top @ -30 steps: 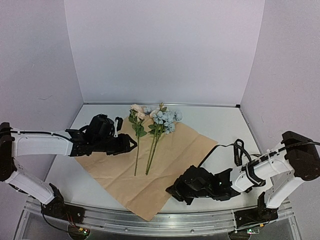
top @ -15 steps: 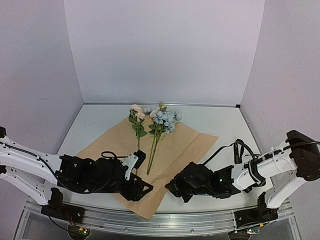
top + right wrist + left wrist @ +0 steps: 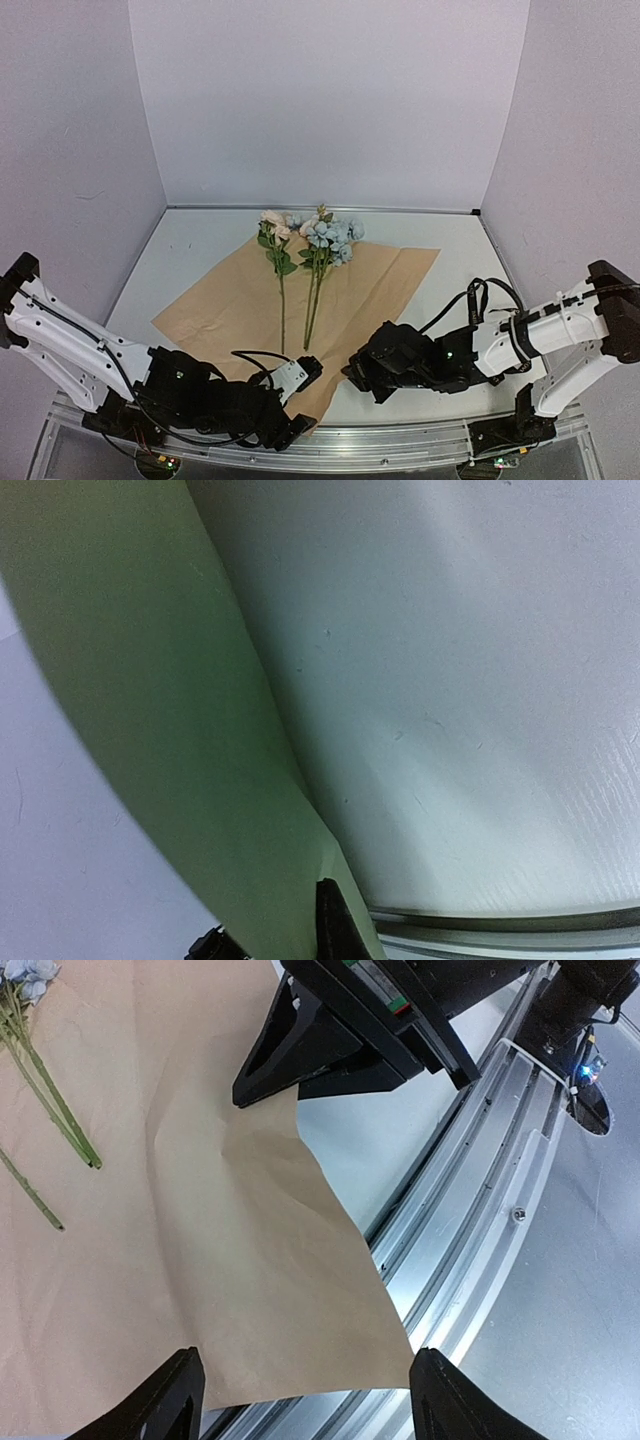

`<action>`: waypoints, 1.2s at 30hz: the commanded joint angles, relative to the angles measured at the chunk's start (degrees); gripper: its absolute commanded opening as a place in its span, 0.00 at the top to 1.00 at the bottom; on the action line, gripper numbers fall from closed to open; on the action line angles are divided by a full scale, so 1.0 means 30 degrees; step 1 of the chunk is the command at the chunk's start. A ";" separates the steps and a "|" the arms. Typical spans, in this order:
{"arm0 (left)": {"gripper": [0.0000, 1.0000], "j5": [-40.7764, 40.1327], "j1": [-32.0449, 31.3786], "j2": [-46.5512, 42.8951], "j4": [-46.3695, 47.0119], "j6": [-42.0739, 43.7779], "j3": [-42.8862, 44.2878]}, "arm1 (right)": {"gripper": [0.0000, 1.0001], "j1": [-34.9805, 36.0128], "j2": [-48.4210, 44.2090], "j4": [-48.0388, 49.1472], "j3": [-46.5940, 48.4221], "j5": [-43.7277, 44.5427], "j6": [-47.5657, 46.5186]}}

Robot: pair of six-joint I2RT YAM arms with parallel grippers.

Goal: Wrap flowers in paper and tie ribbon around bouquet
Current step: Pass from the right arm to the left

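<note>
Low in the top view, the right gripper clamps the paper's edge. The left gripper gapes around its near corner. The flowers lie above.

Left end effector wide apart — right end effector pinched tight, arms low

Top cam: high, beyond paper near edge, facing down/fwd, far. L wrist cam: close above paper near corner. R wrist cam: v. close, at paper's green underside. All share paper.
</note>
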 commanded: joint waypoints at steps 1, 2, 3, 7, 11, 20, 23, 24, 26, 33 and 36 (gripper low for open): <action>0.26 0.0438 -0.0364 0.0281 0.1029 0.1155 0.0785 | 1.00 0.0072 -0.0760 -0.0578 0.0344 0.0935 0.1316; 0.26 0.0640 -0.0401 0.0266 0.1227 0.1280 0.0740 | 1.00 0.0060 -0.0805 -0.0578 0.0296 0.0967 0.1319; 0.26 0.0626 -0.0415 0.0357 0.1255 0.1332 0.0747 | 1.00 0.0070 -0.0824 -0.0578 0.0280 0.0998 0.1354; 0.25 0.1096 -0.0520 0.1115 0.1263 0.1703 0.1201 | 1.00 0.0075 -0.0828 -0.0578 0.0187 0.1003 0.1508; 0.26 0.0691 -0.0613 0.2188 0.0872 0.1724 0.1766 | 1.00 0.0082 -0.0828 -0.0577 0.0218 0.0942 0.1535; 0.90 -0.2259 -0.0557 0.2552 0.1208 0.3094 0.2301 | 0.94 0.0132 -0.1333 -0.0948 -0.0004 0.0895 0.0991; 1.00 -0.2450 -0.0224 0.2050 0.1629 0.4583 0.2353 | 0.66 0.0162 -0.2096 -0.2150 0.0069 0.0934 -0.0291; 1.00 -0.2285 -0.0017 0.1835 0.1838 0.5231 0.2341 | 0.57 0.0163 -0.2461 -0.2914 0.0129 0.0944 -0.1017; 1.00 -0.1343 0.0541 0.1403 0.2459 0.6747 0.2238 | 0.43 0.0163 -0.3304 -0.4519 0.0215 0.1023 -0.2571; 1.00 0.3881 0.4066 0.0920 0.3290 1.0670 0.2620 | 0.19 0.0116 -0.7658 -0.9970 0.0569 0.3030 -1.0228; 1.00 0.5669 0.5691 0.1191 0.2922 1.2061 0.3268 | 0.15 -0.0311 -0.9197 -1.4582 0.2882 0.5078 -1.5912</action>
